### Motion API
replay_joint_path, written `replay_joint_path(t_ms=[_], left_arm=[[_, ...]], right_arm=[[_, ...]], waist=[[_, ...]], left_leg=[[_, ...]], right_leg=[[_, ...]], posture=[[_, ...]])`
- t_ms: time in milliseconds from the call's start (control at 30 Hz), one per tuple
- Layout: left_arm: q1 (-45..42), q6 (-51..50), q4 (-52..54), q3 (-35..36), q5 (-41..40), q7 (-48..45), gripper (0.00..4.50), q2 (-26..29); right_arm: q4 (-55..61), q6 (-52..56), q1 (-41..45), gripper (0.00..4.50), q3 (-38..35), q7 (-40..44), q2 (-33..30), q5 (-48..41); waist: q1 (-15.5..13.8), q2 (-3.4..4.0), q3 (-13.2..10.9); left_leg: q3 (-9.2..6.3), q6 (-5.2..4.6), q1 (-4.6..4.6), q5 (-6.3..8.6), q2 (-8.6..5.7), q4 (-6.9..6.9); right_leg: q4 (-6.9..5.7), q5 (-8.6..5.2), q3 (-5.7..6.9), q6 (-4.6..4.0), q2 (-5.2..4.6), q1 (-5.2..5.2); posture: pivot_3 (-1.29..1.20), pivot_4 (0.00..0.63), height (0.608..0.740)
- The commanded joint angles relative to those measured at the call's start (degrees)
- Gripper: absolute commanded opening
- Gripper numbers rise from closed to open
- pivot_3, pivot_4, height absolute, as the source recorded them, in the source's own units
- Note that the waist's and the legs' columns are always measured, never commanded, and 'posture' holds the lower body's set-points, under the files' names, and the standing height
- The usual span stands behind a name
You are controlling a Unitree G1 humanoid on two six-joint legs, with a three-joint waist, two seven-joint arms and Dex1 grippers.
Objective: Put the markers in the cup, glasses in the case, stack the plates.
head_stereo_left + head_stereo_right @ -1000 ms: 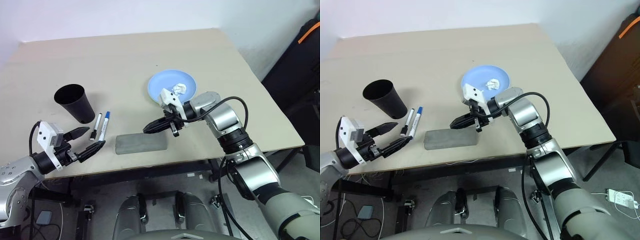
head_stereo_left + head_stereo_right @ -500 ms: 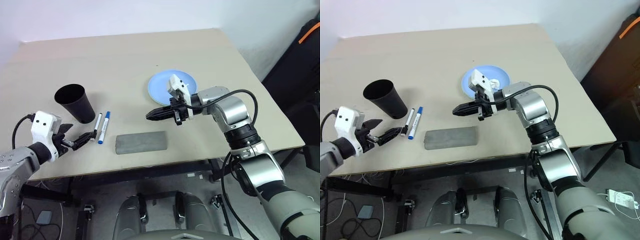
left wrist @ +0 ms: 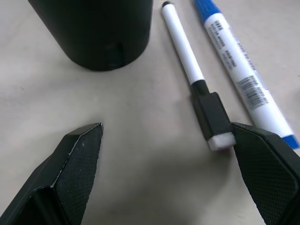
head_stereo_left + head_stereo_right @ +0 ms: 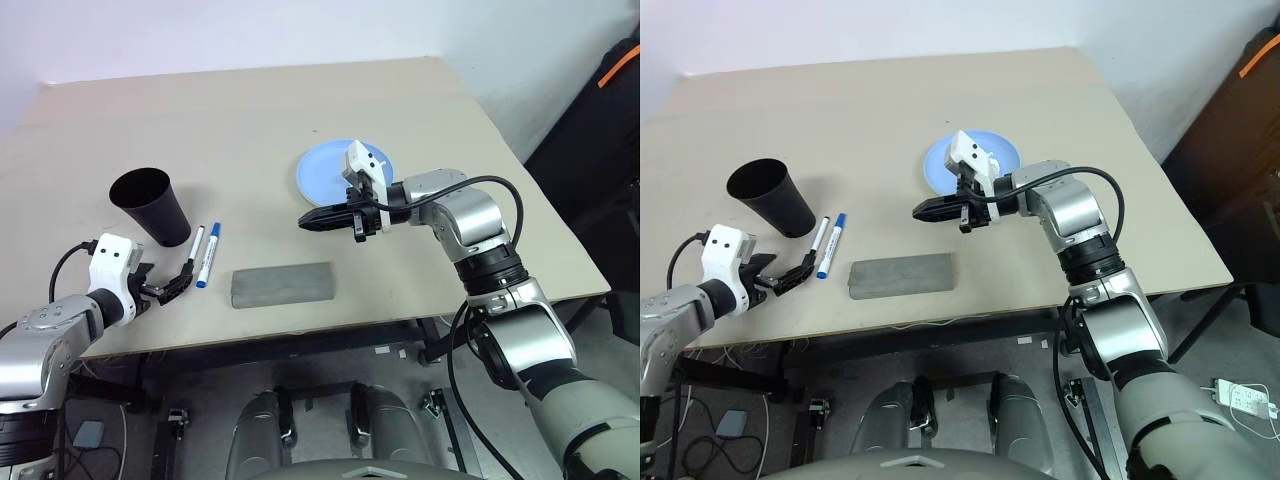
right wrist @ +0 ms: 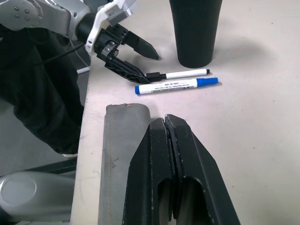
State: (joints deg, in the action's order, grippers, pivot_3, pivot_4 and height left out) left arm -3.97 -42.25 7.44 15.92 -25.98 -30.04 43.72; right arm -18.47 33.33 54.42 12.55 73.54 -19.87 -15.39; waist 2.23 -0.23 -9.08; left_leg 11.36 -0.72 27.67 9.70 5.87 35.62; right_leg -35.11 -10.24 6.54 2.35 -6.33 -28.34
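Black-capped marker (image 3: 202, 101) and blue marker (image 3: 243, 75) lie on my table (image 4: 260, 110) beside the cup (image 4: 150, 205), not yet in | grey case (image 4: 282, 285) closed | left pincer (image 3: 164, 164) spread at black marker | right pincer (image 4: 312, 218) pressed together, empty | blue plate (image 4: 325, 168) alone.

Matt black cup (image 4: 150, 205), textured grey case (image 4: 282, 285).

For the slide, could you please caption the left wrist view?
Open left gripper approaching the black-capped white marker beside the blue-capped white marker and tall black plastic cup.
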Motion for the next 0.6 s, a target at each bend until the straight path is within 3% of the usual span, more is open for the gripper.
replay_joint_path(t_ms=[33, 600], left_arm=[[-2.5, 1.8, -1.4, -1.3, 1.8, -0.2, 4.50, -0.7], [-5.4, -3.6, 3.2, -2.8, 1.6, -1.0, 4.50, -1.5]], right_arm=[[0.9, -0.8, 1.5, 0.03, -1.7, -0.3, -0.8, -1.2], [1.6, -1.0, 1.2, 0.03, -1.3, -0.9, -2.0, -1.9]], waist=[[-0.1, 0.00, 0.0], [0.1, 0.00, 0.0]], left_leg=[[0.00, 0.00, 0.00, 0.00, 0.00, 0.00], [-0.05, 0.00, 0.00, 0.00, -0.03, 0.07]], right_leg=[[0.00, 0.02, 0.00, -0.03, 0.00, 0.01], [0.00, 0.03, -0.01, -0.04, 0.03, 0.09]], posture=[[0.00, 0.150, 0.711], [0.00, 0.150, 0.711]])
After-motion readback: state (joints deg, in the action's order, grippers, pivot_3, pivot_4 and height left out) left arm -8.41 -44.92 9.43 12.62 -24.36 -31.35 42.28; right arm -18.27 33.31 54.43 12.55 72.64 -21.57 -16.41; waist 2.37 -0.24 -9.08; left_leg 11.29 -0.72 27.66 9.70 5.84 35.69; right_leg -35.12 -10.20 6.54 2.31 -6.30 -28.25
